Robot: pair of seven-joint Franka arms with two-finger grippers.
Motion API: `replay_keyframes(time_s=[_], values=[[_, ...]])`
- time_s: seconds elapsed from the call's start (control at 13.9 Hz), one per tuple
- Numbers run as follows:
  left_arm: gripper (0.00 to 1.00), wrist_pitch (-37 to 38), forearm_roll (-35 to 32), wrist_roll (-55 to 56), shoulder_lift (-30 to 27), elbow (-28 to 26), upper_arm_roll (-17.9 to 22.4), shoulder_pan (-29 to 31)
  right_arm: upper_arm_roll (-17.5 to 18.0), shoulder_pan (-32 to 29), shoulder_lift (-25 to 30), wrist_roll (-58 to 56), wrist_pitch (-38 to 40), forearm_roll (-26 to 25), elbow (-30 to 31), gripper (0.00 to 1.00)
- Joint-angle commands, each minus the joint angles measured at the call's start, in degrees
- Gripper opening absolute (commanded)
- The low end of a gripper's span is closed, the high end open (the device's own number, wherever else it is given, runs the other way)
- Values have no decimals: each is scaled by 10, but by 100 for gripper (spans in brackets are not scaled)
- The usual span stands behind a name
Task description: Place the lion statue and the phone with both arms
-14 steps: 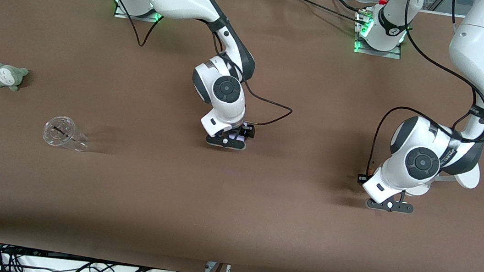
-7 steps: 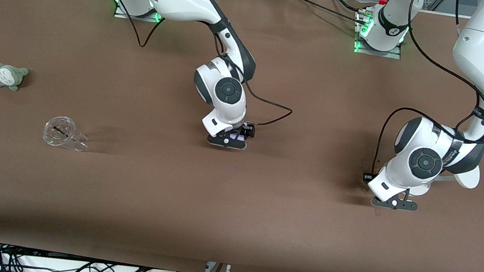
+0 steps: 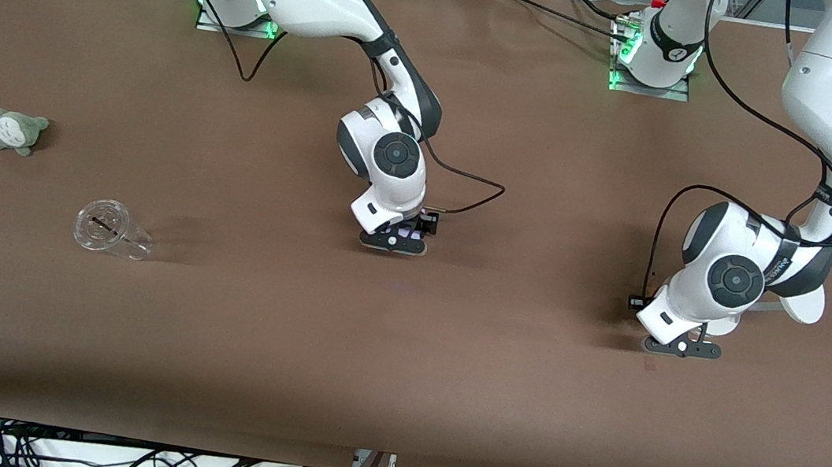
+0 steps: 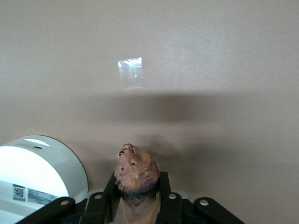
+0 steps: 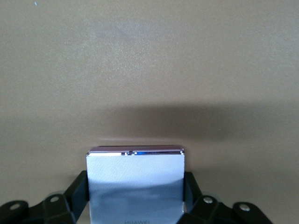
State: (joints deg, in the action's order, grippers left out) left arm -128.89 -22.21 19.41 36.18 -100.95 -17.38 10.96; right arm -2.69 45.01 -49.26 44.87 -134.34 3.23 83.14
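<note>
Left gripper (image 4: 138,205) clamping lion statue (image 4: 136,175), right gripper (image 5: 135,198) clamping phone (image 5: 135,179)

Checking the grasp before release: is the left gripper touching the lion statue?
Touching. The left wrist view shows the lion statue wedged between the left gripper, a finger against each flank with no gap.

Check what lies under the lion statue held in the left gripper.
Under the lion statue, shut in the left gripper, lies bare brown table with a small shiny tape square. A white round base stands beside it. The statue's lower body is covered by the jaws.
</note>
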Motion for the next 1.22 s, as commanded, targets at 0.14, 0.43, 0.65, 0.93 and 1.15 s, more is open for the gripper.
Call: replay_keyframes(time_s=[0.14,0.43,0.65,0.93,1.15], values=[[86,-11,-14,2,-5,-13,-9,12,-7,-53,19,-65,35,-1,-28,30],[100,-2,-14,2,-22,-11,-13,12,-8,-154,50,-223,100,3,-27,30],[100,70,-13,-5,-76,1,-20,6,-13,-235,65,-323,168,1,-23,30],[100,134,-5,-6,-163,3,-43,6,-29,-286,63,-380,170,-5,-3,30],[100,232,46,-16,-192,57,-70,13,-29,-305,62,-391,148,-6,18,30]])
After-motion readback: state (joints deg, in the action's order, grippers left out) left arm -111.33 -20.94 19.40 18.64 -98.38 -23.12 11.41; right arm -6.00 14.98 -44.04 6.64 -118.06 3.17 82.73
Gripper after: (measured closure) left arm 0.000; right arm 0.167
